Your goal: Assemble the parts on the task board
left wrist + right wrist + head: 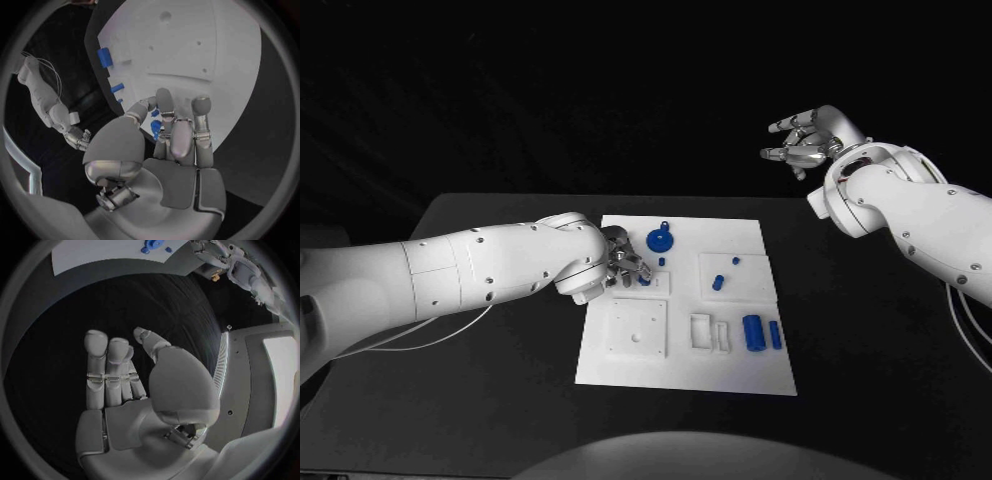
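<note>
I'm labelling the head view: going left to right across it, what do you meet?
Left hand → blue disc → blue peg → blue cylinder → right hand.

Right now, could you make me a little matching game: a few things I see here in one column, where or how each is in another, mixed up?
1. left hand
2. right hand
3. round blue part
4. two blue cylinders

a. raised off the table, holding nothing
b. near edge of the task board, right side
c. fingers pinching a small blue part
d. far end of the board

Pairs: 1-c, 2-a, 3-d, 4-b
</note>
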